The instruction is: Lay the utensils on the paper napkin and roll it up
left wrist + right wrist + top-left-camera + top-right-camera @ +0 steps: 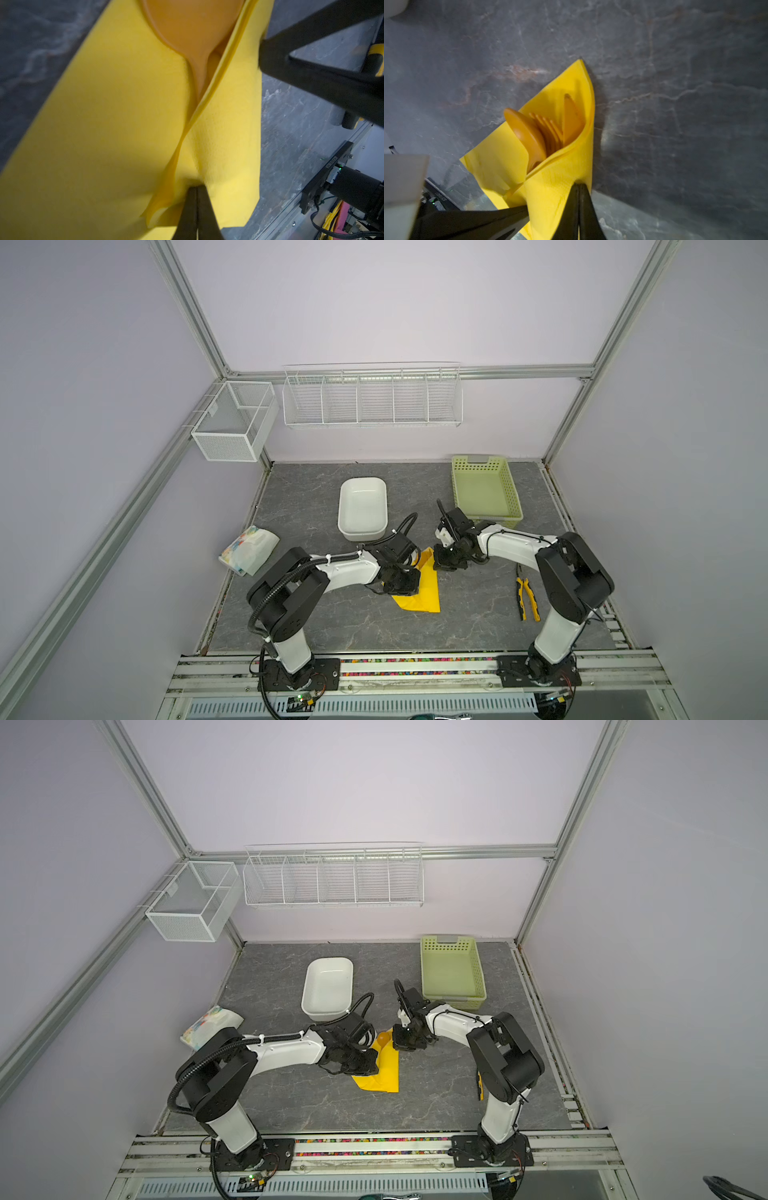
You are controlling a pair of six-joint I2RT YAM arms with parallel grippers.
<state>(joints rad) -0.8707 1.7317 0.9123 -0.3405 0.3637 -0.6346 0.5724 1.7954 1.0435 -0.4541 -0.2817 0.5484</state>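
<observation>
Right pincer (pixel 579 185) clamps thin napkin (pixel 496 158) cupping smooth orange utensils (pixel 529 135).

Top views: high above the near edge of the table (pixel 332 614), far from the paper napkin (pixel 424 591) (pixel 387 1073), facing down and forward; both take in the whole table.
Left wrist view: very close over the paper napkin (pixel 104 145), looking along the left gripper (pixel 196 190).
Right wrist view: close above the paper napkin (pixel 560 187), looking along the right gripper (pixel 579 187).
Shared: every view holds the paper napkin; both wrist views show the utensils (pixel 193 27) (pixel 529 135) inside it.
</observation>
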